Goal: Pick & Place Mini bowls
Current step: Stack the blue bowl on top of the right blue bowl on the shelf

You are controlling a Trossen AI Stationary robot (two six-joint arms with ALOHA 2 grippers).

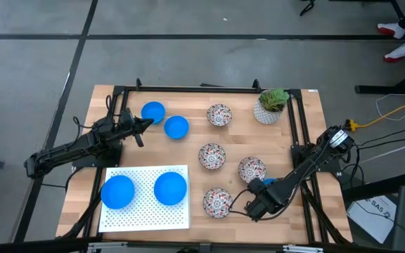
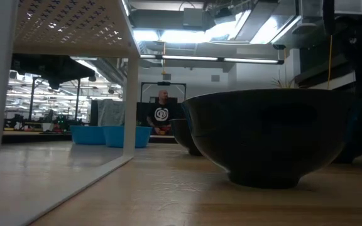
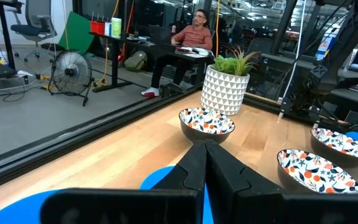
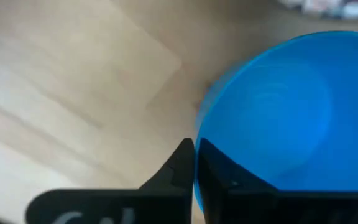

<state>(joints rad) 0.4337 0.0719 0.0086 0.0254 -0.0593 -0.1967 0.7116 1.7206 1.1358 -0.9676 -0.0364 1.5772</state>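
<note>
The right claw (image 4: 194,163) is seen pinching the rim of a glossy, plain bright blue round bowl (image 4: 291,118) above the pale wooden counter (image 1: 188,151), at about 4 o'clock, beside two white bowls with dense red-and-dark floral pattern (image 1: 252,169) (image 1: 217,202). The left claw (image 1: 146,124) is pressed together at 10 o'clock, beside two more blue bowls (image 1: 152,112) (image 1: 176,127). Two blue bowls (image 1: 117,192) (image 1: 170,188) are held on a white perforated tray (image 1: 146,218) at 7 o'clock. Two further floral bowls (image 1: 219,115) (image 1: 211,156) are seen near the centre.
</note>
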